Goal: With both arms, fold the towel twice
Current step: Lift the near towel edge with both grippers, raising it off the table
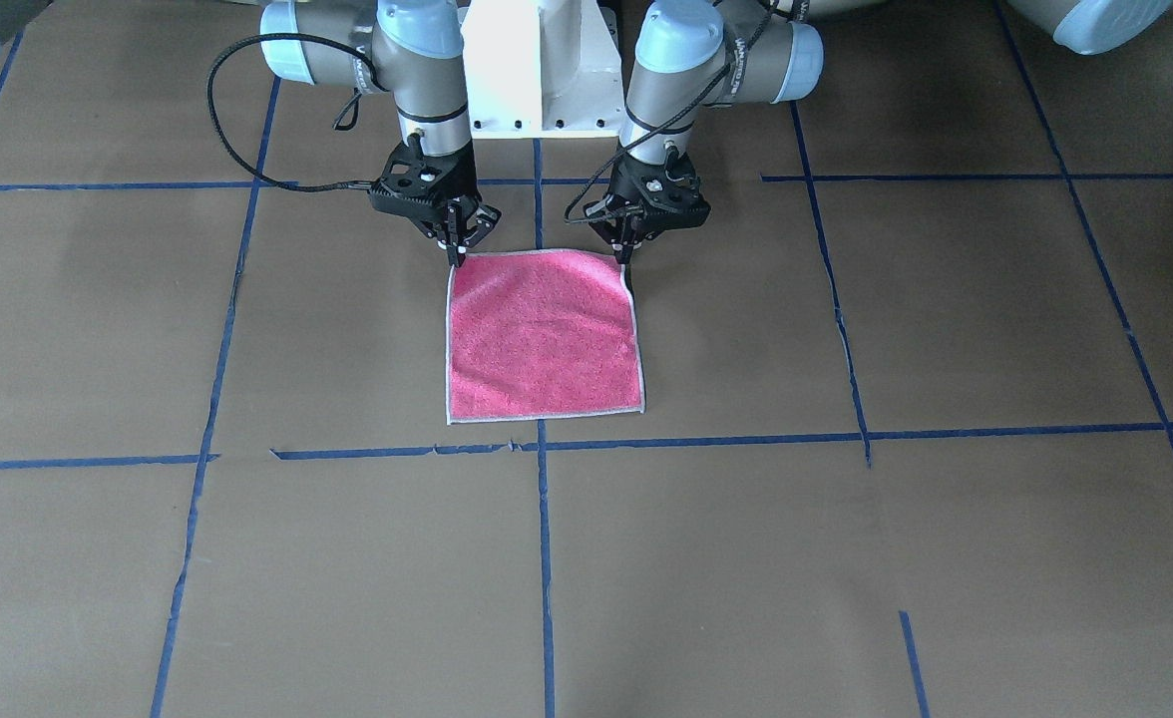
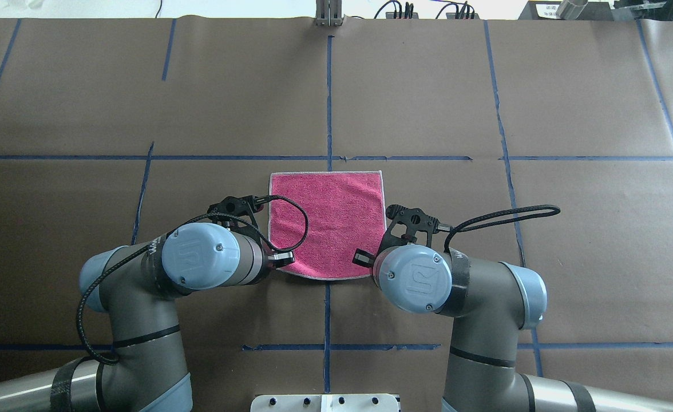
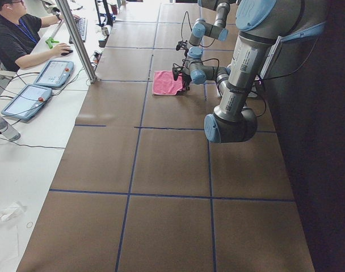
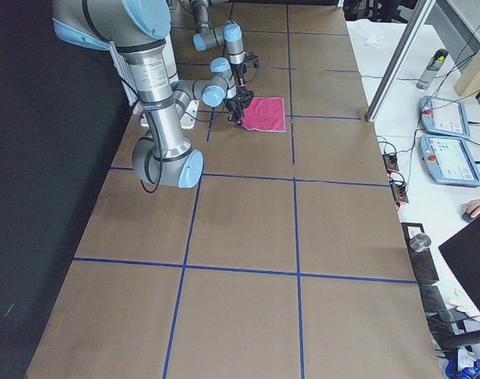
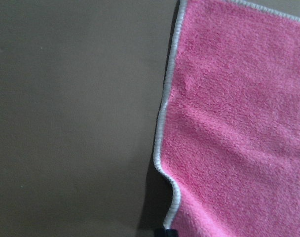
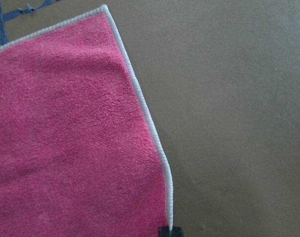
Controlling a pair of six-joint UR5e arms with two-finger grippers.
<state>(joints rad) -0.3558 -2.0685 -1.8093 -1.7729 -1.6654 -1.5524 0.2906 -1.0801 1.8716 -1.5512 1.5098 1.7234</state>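
Note:
The towel (image 1: 544,334) lies flat on the brown table, pink face up, with a pale grey border; it also shows in the overhead view (image 2: 328,220). My left gripper (image 1: 627,254) is shut on the towel's corner nearest the robot on my left side. My right gripper (image 1: 458,254) is shut on the other near corner. In the left wrist view the towel's edge (image 5: 162,148) curves up to a dark fingertip (image 5: 162,232) at the bottom. The right wrist view shows the same: the border (image 6: 155,143) runs to a fingertip (image 6: 165,231). In the overhead view the arms hide both corners.
Blue tape lines (image 1: 544,558) cross the brown table. The white pedestal base (image 1: 537,60) stands just behind the grippers. An operator (image 3: 16,34) sits at a side bench with tablets (image 3: 53,71) beyond the table's far edge.

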